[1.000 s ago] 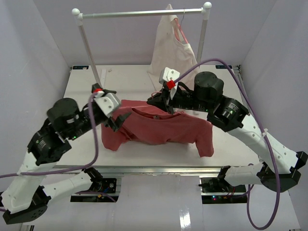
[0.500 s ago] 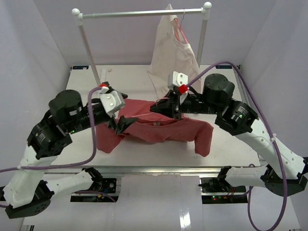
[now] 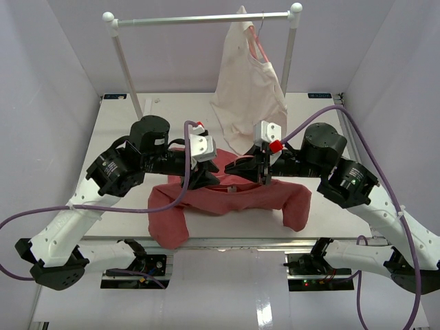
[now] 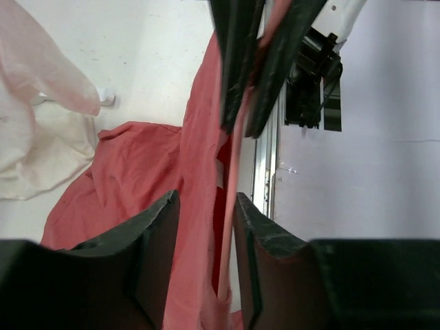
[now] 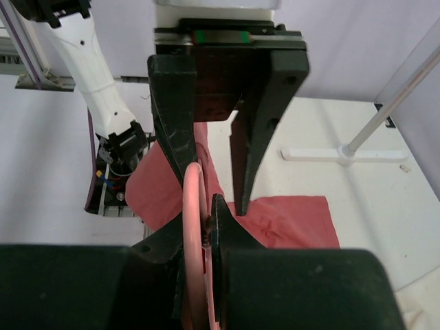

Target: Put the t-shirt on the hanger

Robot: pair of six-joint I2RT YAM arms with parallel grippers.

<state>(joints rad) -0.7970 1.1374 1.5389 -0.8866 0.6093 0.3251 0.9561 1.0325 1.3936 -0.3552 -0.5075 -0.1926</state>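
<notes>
The salmon t-shirt [image 3: 227, 198] hangs from the hanger above the white table near its front edge, one sleeve hanging over the edge. My two grippers meet over its collar. My right gripper [image 3: 240, 167] [image 5: 199, 213] is shut on the thin pink wire of the hanger [image 5: 191, 206], which stands upright between its fingers. My left gripper [image 3: 206, 177] [image 4: 206, 199] is open, its jaws apart around a raised fold of the t-shirt [image 4: 137, 165] and the hanger wire [image 4: 232, 165]. Most of the hanger is hidden by cloth and fingers.
A white clothes rack [image 3: 199, 19] stands at the back of the table. A cream garment [image 3: 247, 89] hangs from it on another pink hanger, its hem reaching the table behind my grippers [image 4: 34, 137]. The rack's foot [image 5: 344, 152] lies on the table.
</notes>
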